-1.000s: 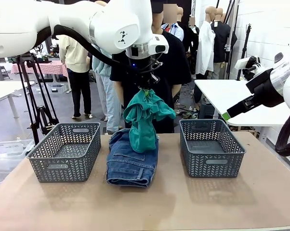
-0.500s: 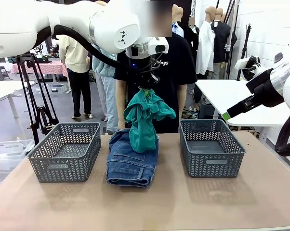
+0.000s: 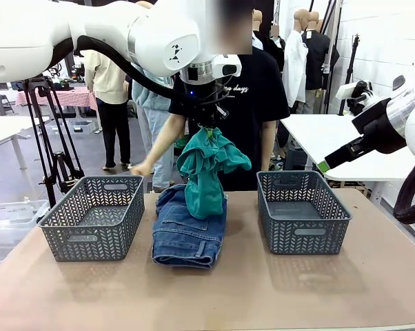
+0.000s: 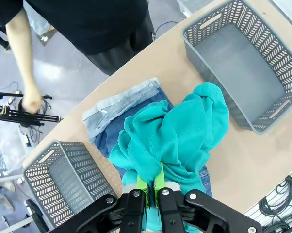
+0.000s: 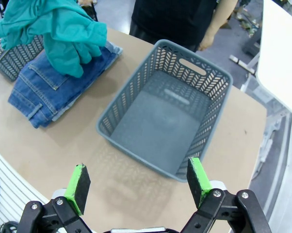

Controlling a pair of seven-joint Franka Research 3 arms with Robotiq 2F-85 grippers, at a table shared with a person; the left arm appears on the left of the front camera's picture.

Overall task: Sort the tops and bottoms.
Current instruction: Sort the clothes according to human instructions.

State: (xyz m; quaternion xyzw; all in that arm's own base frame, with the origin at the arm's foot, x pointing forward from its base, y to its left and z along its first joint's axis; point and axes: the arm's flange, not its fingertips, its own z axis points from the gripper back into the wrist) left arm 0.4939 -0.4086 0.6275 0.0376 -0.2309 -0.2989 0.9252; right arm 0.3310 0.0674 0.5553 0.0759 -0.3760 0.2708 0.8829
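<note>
The teal-green top (image 3: pixel 206 169) hangs bunched from my left gripper (image 3: pixel 207 122), which is shut on it above the middle of the table; its lower end rests on the pile. In the left wrist view the green pads (image 4: pixel 152 184) pinch the teal fabric (image 4: pixel 177 131). Under it lies a folded stack of bottoms: dark blue jeans (image 3: pixel 183 231) on top, with light blue denim (image 4: pixel 119 104) showing beneath. My right gripper (image 5: pixel 138 182) is open, held high at the right above the right basket (image 5: pixel 168 109).
Two grey baskets stand either side of the pile, the left basket (image 3: pixel 94 214) and the right one (image 3: pixel 302 210), both with nothing inside. A person in a black T-shirt (image 3: pixel 252 103) stands at the far edge, one hand (image 3: pixel 142 167) held out behind the left basket.
The person has straightened up and stretched an arm out toward the left basket. Both grippers and the teal top stay where they were.
</note>
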